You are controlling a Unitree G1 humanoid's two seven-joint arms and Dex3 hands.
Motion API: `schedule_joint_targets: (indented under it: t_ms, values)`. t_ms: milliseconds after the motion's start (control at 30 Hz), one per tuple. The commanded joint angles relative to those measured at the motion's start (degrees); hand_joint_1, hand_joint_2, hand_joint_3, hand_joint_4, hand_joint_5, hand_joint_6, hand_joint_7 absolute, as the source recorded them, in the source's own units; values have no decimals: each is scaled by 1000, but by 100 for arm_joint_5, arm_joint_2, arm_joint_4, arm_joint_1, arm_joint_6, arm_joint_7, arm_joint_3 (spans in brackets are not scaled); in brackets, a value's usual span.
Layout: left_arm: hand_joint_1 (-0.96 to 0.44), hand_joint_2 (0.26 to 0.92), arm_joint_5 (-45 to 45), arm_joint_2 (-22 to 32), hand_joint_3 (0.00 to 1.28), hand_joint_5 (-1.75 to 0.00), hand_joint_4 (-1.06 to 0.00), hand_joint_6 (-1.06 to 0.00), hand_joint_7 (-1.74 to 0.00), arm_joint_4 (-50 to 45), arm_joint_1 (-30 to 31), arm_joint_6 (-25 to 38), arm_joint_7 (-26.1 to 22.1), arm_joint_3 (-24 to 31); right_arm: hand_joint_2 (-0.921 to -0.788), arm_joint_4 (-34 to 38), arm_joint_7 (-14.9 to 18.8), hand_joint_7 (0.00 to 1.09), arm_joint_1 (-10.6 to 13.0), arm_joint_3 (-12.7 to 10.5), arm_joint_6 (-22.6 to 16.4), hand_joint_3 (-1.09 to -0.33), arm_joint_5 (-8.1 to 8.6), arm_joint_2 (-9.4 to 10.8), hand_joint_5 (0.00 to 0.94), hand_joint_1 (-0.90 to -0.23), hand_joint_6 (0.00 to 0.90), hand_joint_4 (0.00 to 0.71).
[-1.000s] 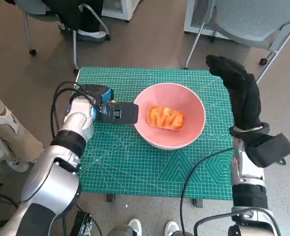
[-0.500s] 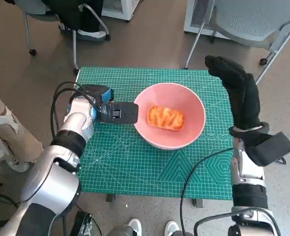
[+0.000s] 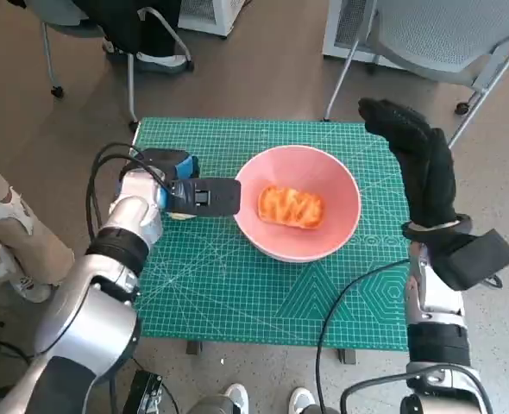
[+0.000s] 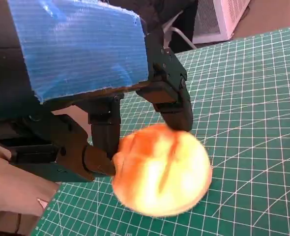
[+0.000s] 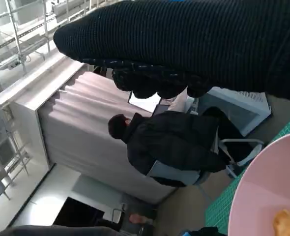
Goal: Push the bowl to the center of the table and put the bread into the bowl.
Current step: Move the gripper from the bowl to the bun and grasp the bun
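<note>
Lying in the pink bowl (image 3: pixel 298 214) at frame centre, the bread (image 3: pixel 290 207) looked placed. The left hand (image 3: pixel 204 197) sat closed on a round bun beside the rim — the right hand (image 3: pixel 414 155) was raised and open at upper right. Judged unfinished on the worktop (image 3: pixel 229 285) — next, setting the bun down.

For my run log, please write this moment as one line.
bowl: near centre of table | bread: inside bowl | left hand: beside bowl's rim | right hand: raised, holding nothing
</note>
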Motion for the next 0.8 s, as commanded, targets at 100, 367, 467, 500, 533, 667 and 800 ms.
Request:
schedule_joint_targets:
  t_ms: [100,367,467,500,533,667,800]
  values:
    - [2,862,-205,322,145,-1033,-759,-621,-1242,-349,-365,-70,-239,227,-921,105,25,435,-16,9,95,-839,43,33,1,-727,-1,143]
    - [1,863,-399,732,144,-1026,-761,-621,-1250,-1313,-353,27,-419,567,-921,120,14,435,-41,36,65,-839,17,82,1,-726,-1,143]
    - [1,862,-465,919,143,-1052,-761,-624,-1223,-1954,-166,121,-475,728,-921,133,20,432,-53,38,54,-838,18,96,1,-725,-1,143]
    - [1,862,-495,1010,143,-1062,-761,-625,-1212,-2328,-40,180,-511,819,-921,137,24,430,-58,41,46,-837,18,103,1,-724,-1,143]
    - [1,862,-512,1075,143,-1074,-761,-627,-1198,-2613,60,233,-544,887,-921,141,27,429,-61,44,41,-837,18,109,1,-721,-1,143]
    - [1,860,-591,1318,144,-1120,-758,-636,-1146,-3656,495,333,-596,1168,-921,189,44,417,-91,53,-3,-836,16,131,1,-711,-1,144]
    - [1,847,-651,1512,162,-1197,-750,-673,-1041,-4545,901,366,-564,1429,-921,245,62,408,-126,60,-54,-836,15,145,1,-706,-1,144]
